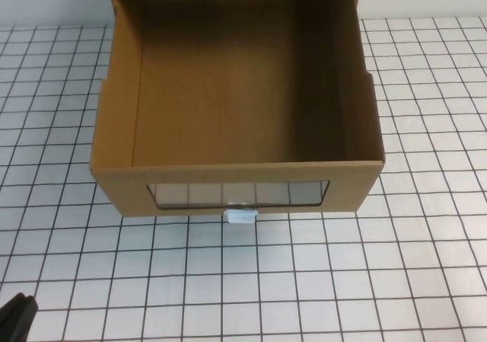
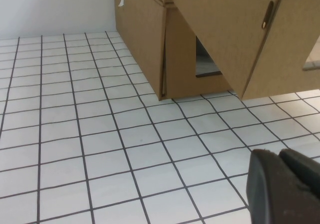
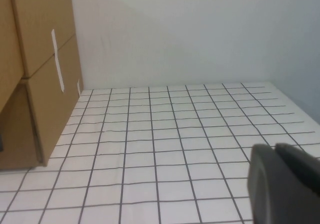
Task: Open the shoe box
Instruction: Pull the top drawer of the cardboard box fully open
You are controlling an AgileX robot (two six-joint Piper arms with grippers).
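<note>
Idling left pincer (image 1: 17, 315): 7 o'clock corner of table (image 1: 358, 281), closed, empty.
Right pincer (image 3: 275, 151): outside high view, low beyond box's 3 o'clock side, closed, empty.
Shoe box (image 1: 354, 186): table centre toward 12 o'clock; top open, bare inside.
Handling (judged): light thin cardboard, dents easily; take pale tab (image 1: 241, 215) at 6 o'clock.

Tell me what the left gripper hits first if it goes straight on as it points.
Probably the shoe box: the left gripper, low at the near left corner of the table with jaws shut, points toward its cardboard side. Depth is unclear. The right gripper sits right of the box, jaws shut.
</note>
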